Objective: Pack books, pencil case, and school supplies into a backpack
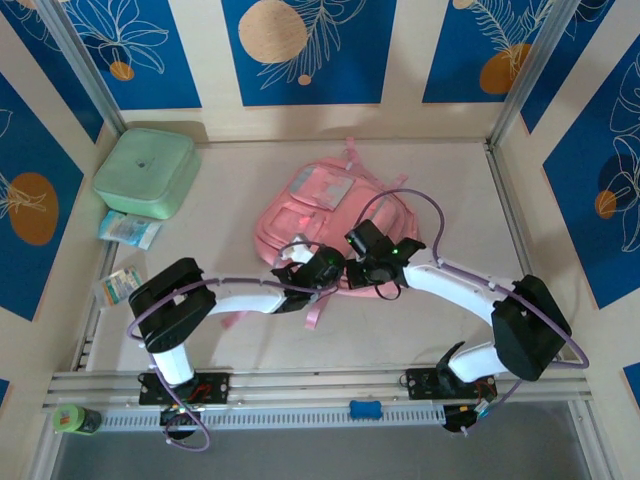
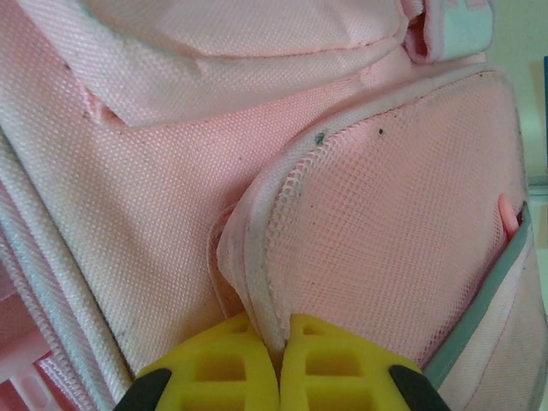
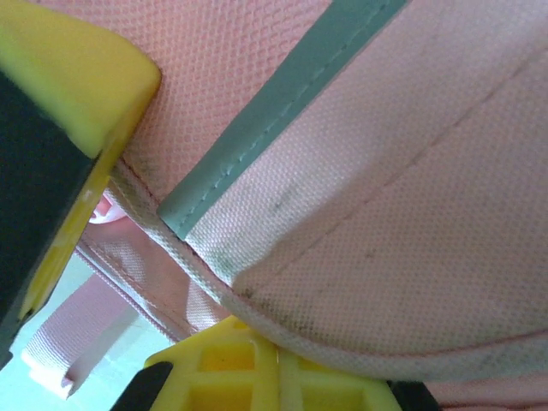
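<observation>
The pink backpack (image 1: 318, 205) lies flat in the middle of the table. My left gripper (image 1: 318, 268) is at its near edge, yellow fingers (image 2: 231, 368) shut on the rim of a pink mesh pocket (image 2: 385, 248). My right gripper (image 1: 366, 250) is close beside it on the right. Its fingers (image 3: 223, 368) are pressed together at the pack's piped hem (image 3: 257, 317), below a grey-green trim strip (image 3: 257, 128). A loose pink strap (image 1: 316, 305) trails toward the arms. The books and the pencil case are out of view.
A mint-green rounded box (image 1: 145, 172) stands at the back left. Two small packets (image 1: 128, 229) (image 1: 118, 285) lie along the left wall. A green roll (image 1: 70, 418) and a blue piece (image 1: 366, 409) rest on the front rail. Patterned walls enclose the table.
</observation>
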`<state>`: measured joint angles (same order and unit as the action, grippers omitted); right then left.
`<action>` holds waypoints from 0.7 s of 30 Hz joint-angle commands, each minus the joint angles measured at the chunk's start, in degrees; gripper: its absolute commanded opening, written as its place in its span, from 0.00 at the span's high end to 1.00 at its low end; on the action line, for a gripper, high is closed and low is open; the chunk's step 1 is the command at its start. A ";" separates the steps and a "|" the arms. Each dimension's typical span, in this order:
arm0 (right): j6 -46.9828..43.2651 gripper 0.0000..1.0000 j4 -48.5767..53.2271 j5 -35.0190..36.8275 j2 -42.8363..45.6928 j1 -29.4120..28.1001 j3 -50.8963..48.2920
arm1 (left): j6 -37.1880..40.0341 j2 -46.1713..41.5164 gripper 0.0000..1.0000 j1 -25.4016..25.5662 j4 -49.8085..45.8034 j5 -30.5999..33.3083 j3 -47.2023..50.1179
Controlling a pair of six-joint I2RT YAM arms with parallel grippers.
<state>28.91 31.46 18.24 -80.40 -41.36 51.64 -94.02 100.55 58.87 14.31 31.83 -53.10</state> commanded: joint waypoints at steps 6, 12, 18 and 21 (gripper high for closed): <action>-0.18 1.00 12.55 10.96 -1.63 -0.16 6.45 | 13.55 -7.64 1.00 -7.17 -1.31 -4.77 8.61; -3.11 1.00 14.69 12.95 -3.47 0.10 9.14 | 29.85 -15.64 1.00 -17.88 -5.09 -20.23 13.25; -7.25 1.00 10.39 9.22 -6.34 -1.73 11.65 | 45.71 -22.56 1.00 -27.30 -10.58 -28.43 13.92; -8.87 1.00 6.42 3.56 -9.34 -2.54 13.11 | 50.75 -20.52 1.00 -33.44 -10.44 -39.24 12.08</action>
<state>22.98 36.80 23.90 -87.29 -43.97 63.22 -54.17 79.59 31.16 7.77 -1.74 -40.16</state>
